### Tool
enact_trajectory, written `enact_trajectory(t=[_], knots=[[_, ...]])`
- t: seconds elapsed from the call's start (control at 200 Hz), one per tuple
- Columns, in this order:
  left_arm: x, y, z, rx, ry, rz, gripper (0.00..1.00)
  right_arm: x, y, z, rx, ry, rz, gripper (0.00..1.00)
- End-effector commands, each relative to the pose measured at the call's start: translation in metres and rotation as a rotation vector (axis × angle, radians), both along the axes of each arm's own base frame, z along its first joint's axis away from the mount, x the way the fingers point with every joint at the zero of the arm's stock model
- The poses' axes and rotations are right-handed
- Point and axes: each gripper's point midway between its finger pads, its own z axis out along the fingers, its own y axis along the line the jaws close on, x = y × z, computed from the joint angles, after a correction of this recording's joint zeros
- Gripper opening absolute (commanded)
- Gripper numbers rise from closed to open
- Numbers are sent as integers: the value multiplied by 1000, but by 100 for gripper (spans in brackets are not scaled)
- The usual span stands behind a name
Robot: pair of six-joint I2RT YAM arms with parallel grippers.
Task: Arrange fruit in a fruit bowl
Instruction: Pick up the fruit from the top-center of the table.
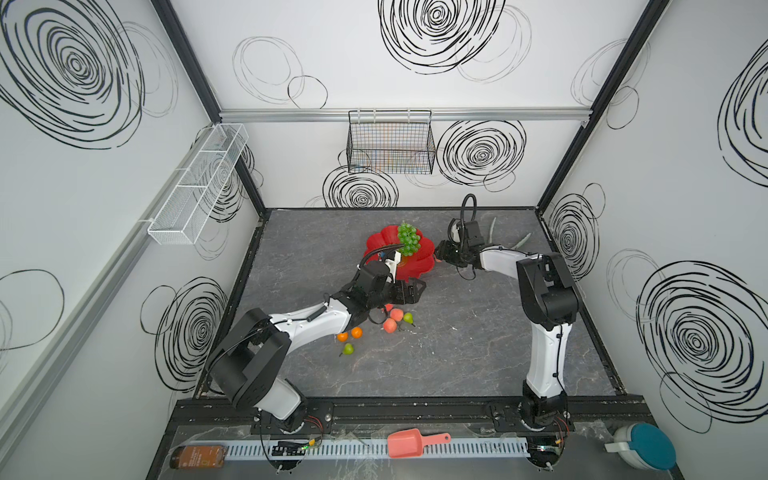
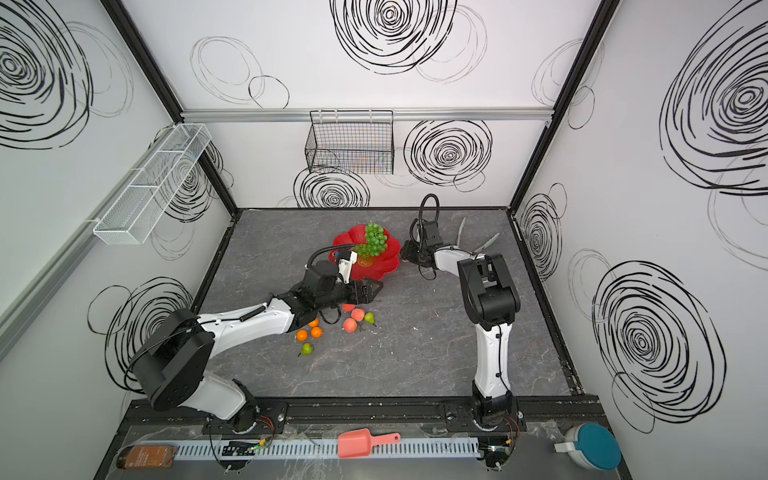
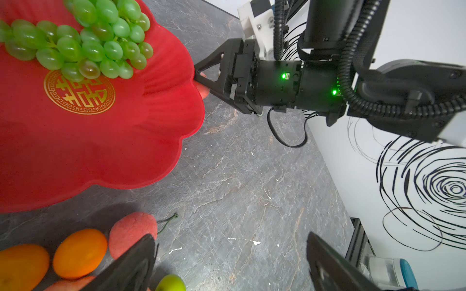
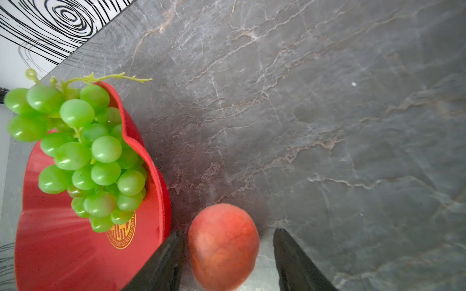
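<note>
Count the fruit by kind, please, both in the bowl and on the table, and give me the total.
Tangerines: 3 (one half hidden under the left arm)
Peaches: 4
Pears: 2
Grape bunch: 1, the only fruit in the red bowl
Total: 10

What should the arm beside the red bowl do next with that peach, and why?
Probably close the right gripper on the peach. Its jaws stand open on either side of it, and the peach sits on the table just outside the fruit bowl, not in it.
</note>
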Motion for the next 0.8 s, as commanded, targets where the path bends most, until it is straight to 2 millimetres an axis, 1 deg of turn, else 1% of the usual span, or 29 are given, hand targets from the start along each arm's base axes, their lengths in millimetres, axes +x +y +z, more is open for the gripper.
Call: enact_trajectory(t=[0.0, 0.365, 0.525, 0.695, 0.795], knots=[[9, -5, 15, -27, -43, -6, 96, 5, 0, -3, -4, 16, 4, 61], [10, -2, 14, -24, -38, -1, 96, 4, 4, -18, -26, 55, 21, 60], [10, 0, 15, -25, -39, 1, 96, 2, 4, -21, -28, 64, 22, 55], [9, 1, 14, -26, -38, 5, 96, 0, 3, -18, -32, 63, 21, 49], [9, 2, 13, -27, -36, 7, 96, -2, 2, -17, -34, 60, 17, 48]])
